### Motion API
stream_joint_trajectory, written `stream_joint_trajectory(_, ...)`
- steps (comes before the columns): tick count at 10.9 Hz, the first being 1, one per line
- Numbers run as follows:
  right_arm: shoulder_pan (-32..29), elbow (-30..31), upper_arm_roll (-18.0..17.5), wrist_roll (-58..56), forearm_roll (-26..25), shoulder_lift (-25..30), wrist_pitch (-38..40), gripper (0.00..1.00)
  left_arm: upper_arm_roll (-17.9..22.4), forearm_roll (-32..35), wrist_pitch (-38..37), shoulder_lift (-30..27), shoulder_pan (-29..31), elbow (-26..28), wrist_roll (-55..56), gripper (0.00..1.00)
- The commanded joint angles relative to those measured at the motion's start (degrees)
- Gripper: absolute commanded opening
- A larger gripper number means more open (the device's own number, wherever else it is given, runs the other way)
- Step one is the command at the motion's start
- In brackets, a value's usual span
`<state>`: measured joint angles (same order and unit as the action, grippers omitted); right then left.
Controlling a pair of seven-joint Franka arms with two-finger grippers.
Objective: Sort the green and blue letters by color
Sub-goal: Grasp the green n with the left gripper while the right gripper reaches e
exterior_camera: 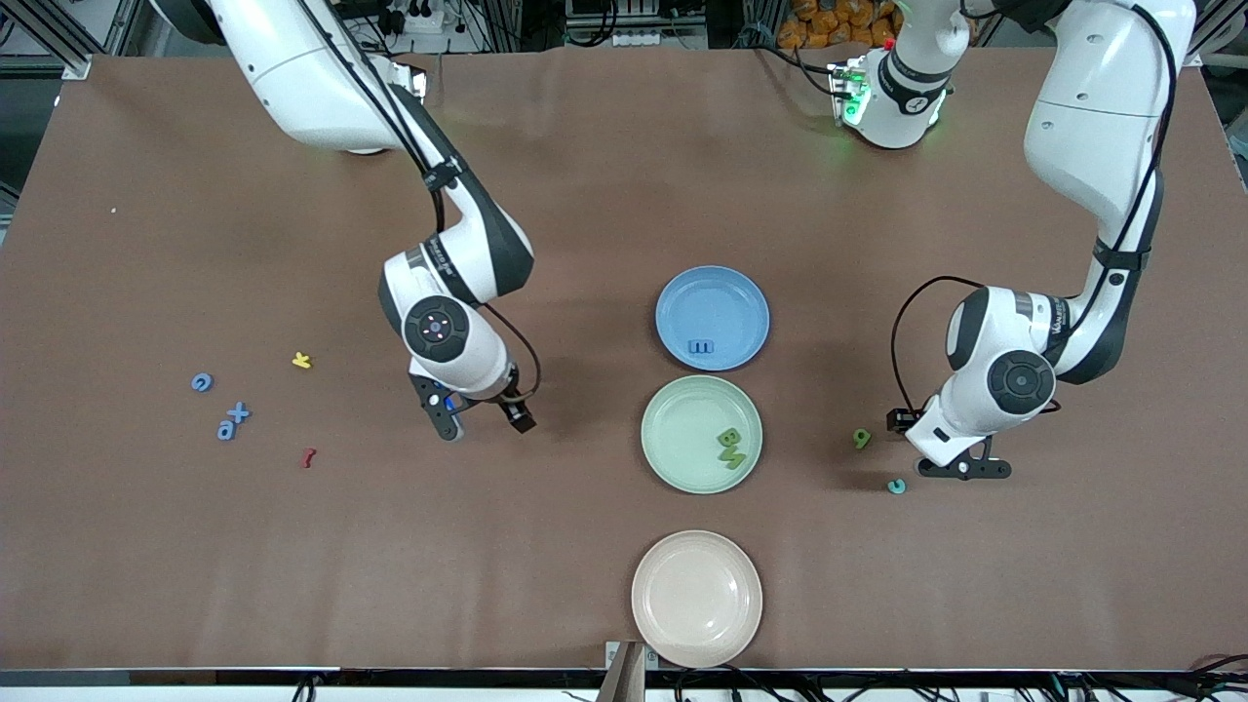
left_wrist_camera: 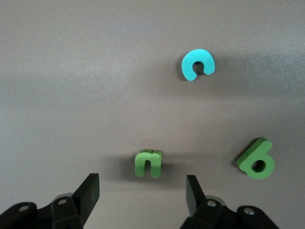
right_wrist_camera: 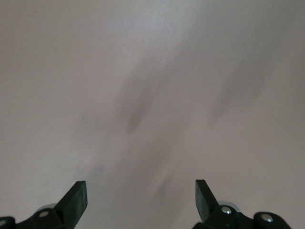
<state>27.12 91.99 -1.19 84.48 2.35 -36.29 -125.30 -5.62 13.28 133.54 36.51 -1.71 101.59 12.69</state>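
Observation:
My left gripper (exterior_camera: 921,429) hangs low over the table at the left arm's end. It is open, and a green n (left_wrist_camera: 148,163) lies just ahead of the gap between its fingers (left_wrist_camera: 141,188). A green 9 (exterior_camera: 861,439) (left_wrist_camera: 256,158) lies beside it. The green plate (exterior_camera: 673,429) holds a green B and M (exterior_camera: 731,448). The blue plate (exterior_camera: 717,292) holds a blue E (exterior_camera: 701,346). Three blue letters (exterior_camera: 225,430) lie toward the right arm's end. My right gripper (exterior_camera: 486,425) (right_wrist_camera: 140,193) is open over bare table.
A teal c (exterior_camera: 896,486) (left_wrist_camera: 198,65) lies near the green 9, nearer the front camera. A beige plate (exterior_camera: 696,597) sits at the table's front edge. A yellow letter (exterior_camera: 302,360) and a dark red one (exterior_camera: 308,457) lie near the blue letters.

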Motion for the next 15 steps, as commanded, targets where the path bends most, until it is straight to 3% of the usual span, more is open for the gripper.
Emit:
stream_joint_trajectory(1, -3.64, 8.46, -0.66, -6.42, -6.64, 5.25, -0.83, 1.0, -0.62, 0.43, 3.56, -1.19, 0.74, 2.48, -0.03, 0.76)
stream_joint_trajectory(7, -14.36, 16.54, -0.57, -29.25, -7.01, 11.84, -1.0, 1.0, -0.62, 0.43, 5.67, -0.39, 1.09, 3.09, 0.15, 0.73)
stream_joint_trajectory(9, -19.88, 19.79, -0.13, -38.47, -8.41, 13.69, -2.83, 1.0, -0.62, 0.43, 6.56, 0.22, 1.09, 3.09, 0.32, 0.66)
stream_joint_trajectory(15, -32.38, 19.98, -0.13, -67.47, -8.59, 13.17, -8.45, 1.0, -0.62, 0.26, 9.1, 1.54, 1.71, 3.62, 0.94, 0.39)
